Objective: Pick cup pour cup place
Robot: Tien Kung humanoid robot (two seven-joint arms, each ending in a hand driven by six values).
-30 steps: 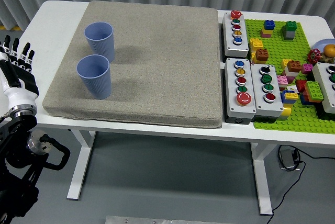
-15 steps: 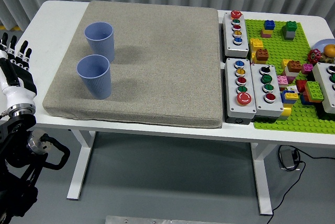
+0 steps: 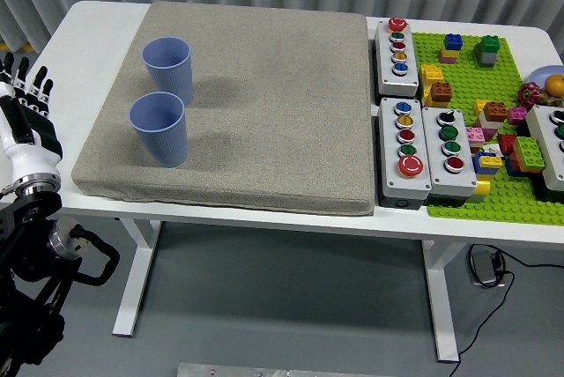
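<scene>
Two blue cups stand upright on a grey mat [image 3: 264,104] covering the left and middle of the white counter [image 3: 97,25]. Far cup [image 3: 167,67] sits near the mat's left rear; near cup [image 3: 159,129] just in front of it, close but apart. Both open upward.

Left hand [image 3: 25,117] raised at the picture's left edge, off the counter's left side, well apart from the cups. Fingers [image 3: 26,86] straight and spread, pointing about level toward the counter's far side, holding nothing. Right hand out of view.

Right of the mat: three grey button boxes [image 3: 404,148] with coloured buttons, then a green baseplate [image 3: 476,130] scattered with toy bricks.
</scene>
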